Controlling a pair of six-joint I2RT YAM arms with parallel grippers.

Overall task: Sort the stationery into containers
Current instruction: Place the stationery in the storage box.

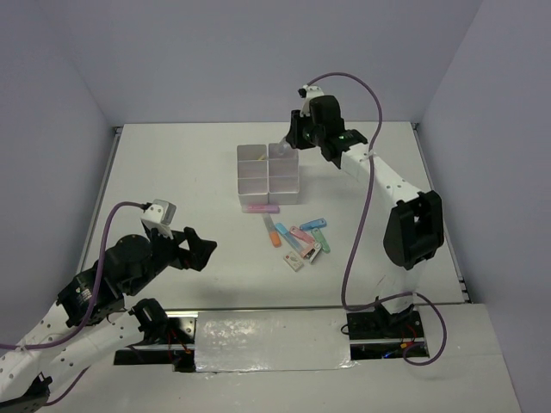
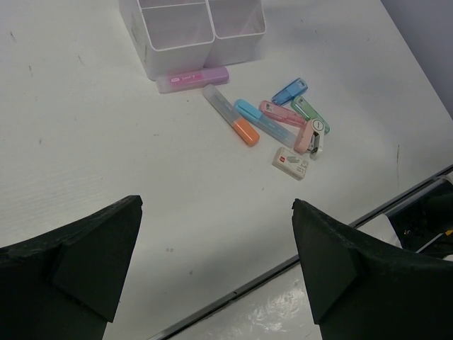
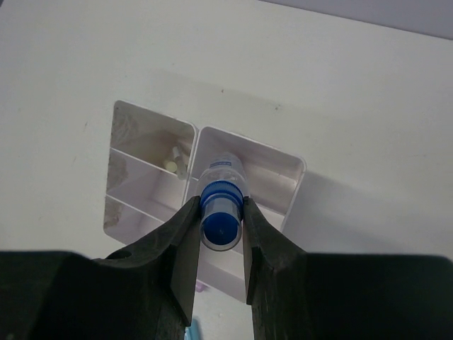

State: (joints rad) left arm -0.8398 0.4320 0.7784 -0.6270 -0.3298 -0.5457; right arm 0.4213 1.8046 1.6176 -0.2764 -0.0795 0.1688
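The white compartment block (image 1: 269,175) stands mid-table; it also shows in the right wrist view (image 3: 290,185) and the left wrist view (image 2: 191,42). My right gripper (image 3: 219,212) is shut on a clear bottle with a blue cap (image 3: 220,212), held above the block's far right compartment; from above this gripper (image 1: 293,138) hangs over the block's far right corner. Pale pens (image 3: 173,159) lie in the compartment beside it. Loose stationery lies in front of the block: a pink marker (image 2: 192,78), an orange-capped one (image 2: 231,115), blue, pink and green pieces (image 2: 290,113). My left gripper (image 2: 218,262) is open and empty, well short of them.
A small white eraser (image 2: 291,163) and a pink stapler-like piece (image 2: 311,136) lie at the near end of the pile. The table's front edge and metal rail (image 2: 283,265) run just under my left fingers. Grey walls close in the table on three sides.
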